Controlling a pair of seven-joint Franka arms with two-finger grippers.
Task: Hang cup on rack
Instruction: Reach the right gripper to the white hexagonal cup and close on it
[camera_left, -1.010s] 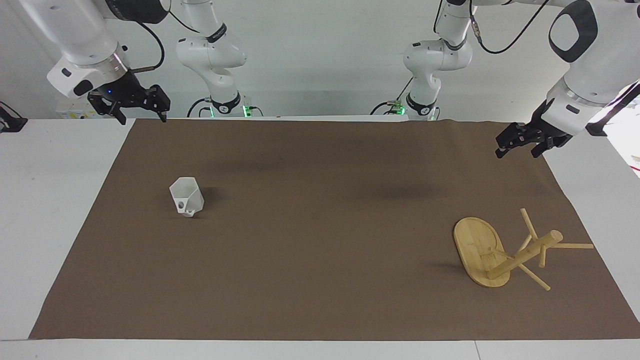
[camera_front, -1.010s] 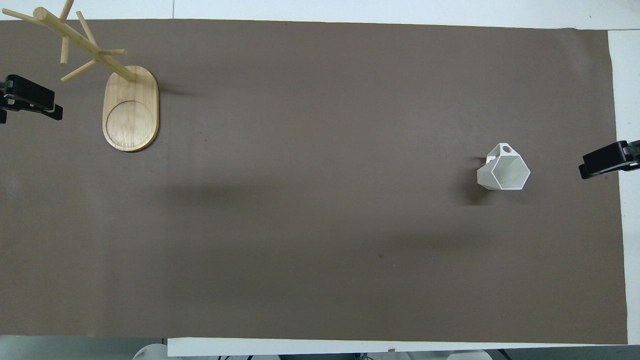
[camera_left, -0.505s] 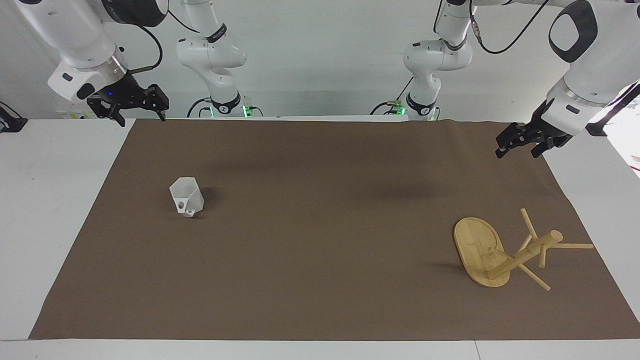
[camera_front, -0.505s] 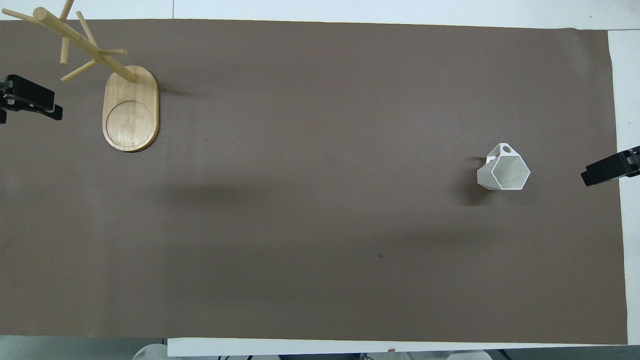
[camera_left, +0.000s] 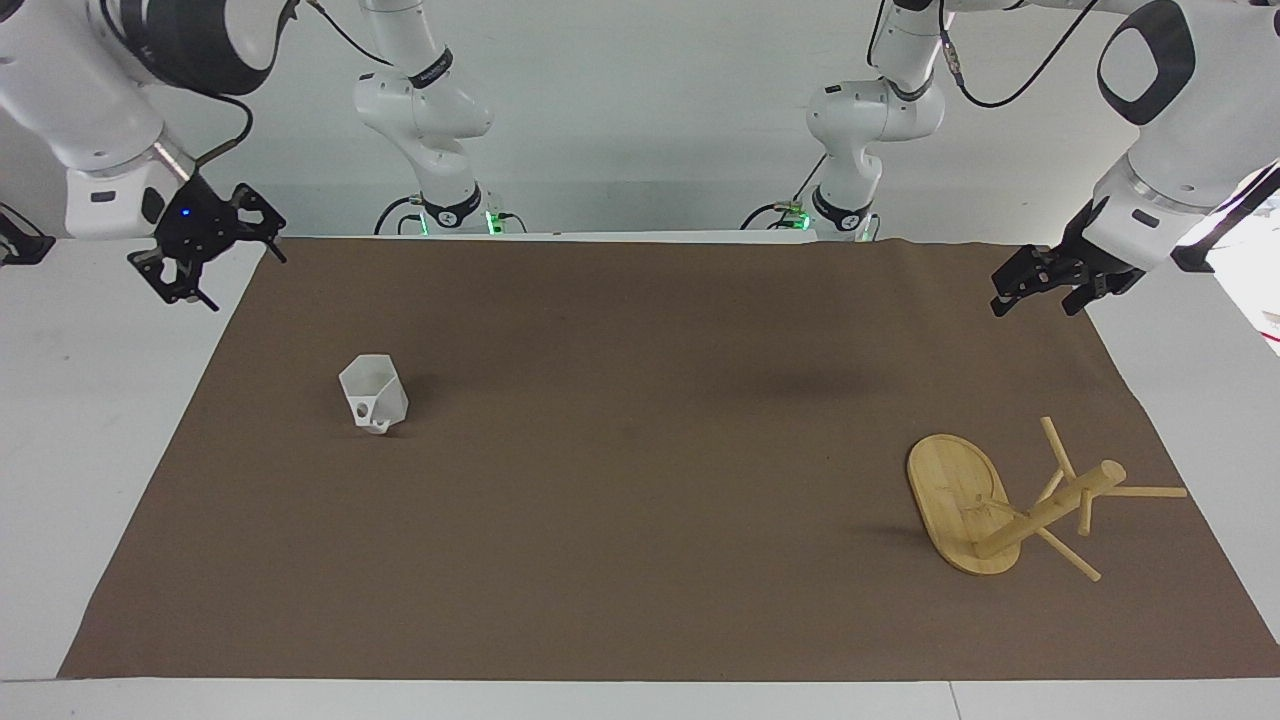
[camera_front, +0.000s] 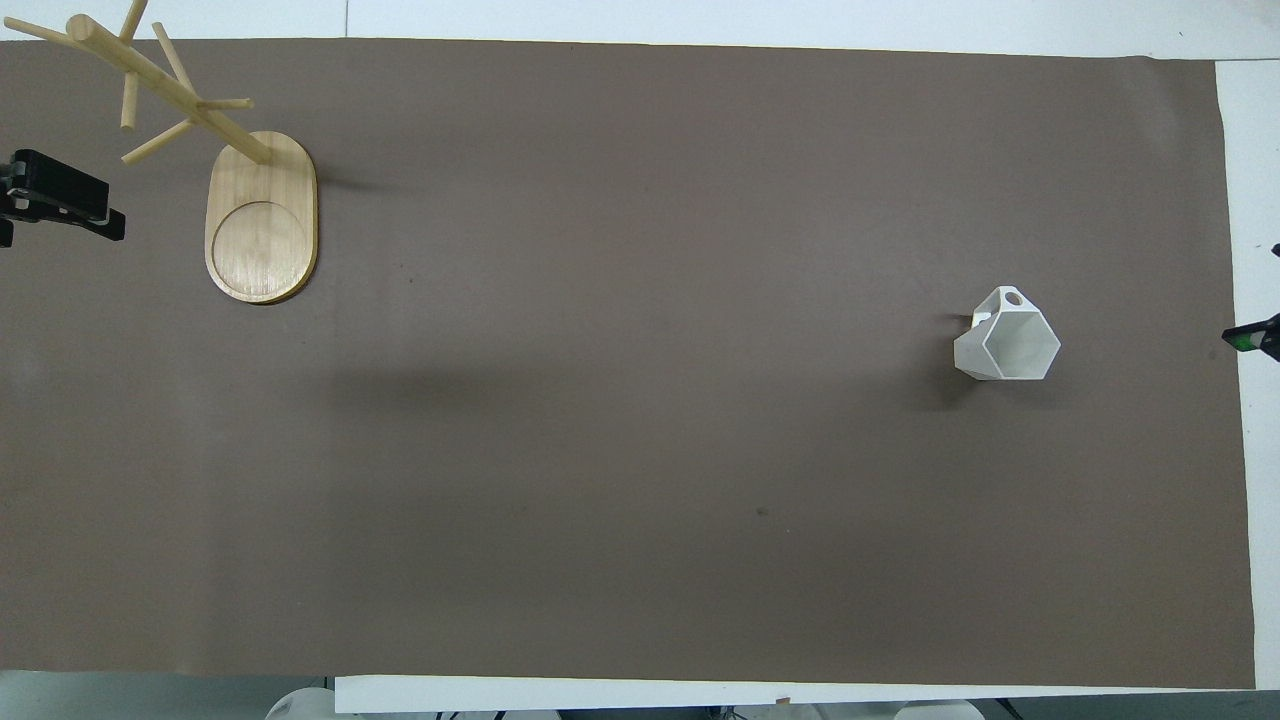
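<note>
The white faceted cup (camera_left: 373, 393) (camera_front: 1007, 343) stands mouth up on the brown mat toward the right arm's end of the table, its handle on the side farther from the robots. The bamboo rack (camera_left: 955, 505) (camera_front: 261, 220) stands on its oval base toward the left arm's end, with nothing on its pegs. My right gripper (camera_left: 238, 275) hangs open and empty over the mat's edge, apart from the cup; only its tip (camera_front: 1255, 338) shows in the overhead view. My left gripper (camera_left: 1033, 303) (camera_front: 70, 205) waits open over the mat's edge beside the rack.
The brown mat (camera_left: 640, 560) covers most of the white table (camera_left: 90, 400). White table shows past the mat's edges at both ends. Both arm bases stand at the robots' edge of the table.
The right gripper has swung outward toward its end of the table, come lower and turned. The left arm, the cup and the rack have not moved.
</note>
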